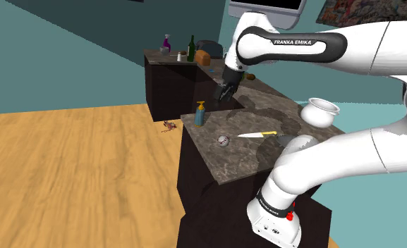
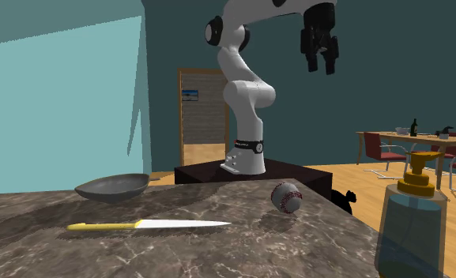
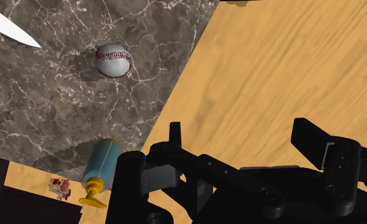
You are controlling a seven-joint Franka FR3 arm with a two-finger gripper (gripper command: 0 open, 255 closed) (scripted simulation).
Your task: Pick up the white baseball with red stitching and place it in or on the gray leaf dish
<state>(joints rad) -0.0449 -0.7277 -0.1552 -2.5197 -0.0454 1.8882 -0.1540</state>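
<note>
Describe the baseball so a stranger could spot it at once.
Find the dark marbled counter. Near its edge, between the soap bottle and the knife, lies the baseball: the only ball there, white with red stitching.

Knife [image 1: 257,134], soap bottle [image 1: 199,114] near baseball [image 1: 223,140]

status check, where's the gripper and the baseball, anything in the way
Gripper open, high above the counter, holding nothing. Baseball on the counter, untouched. Knife lies between it and the leaf dish; soap bottle stands nearby.
</note>
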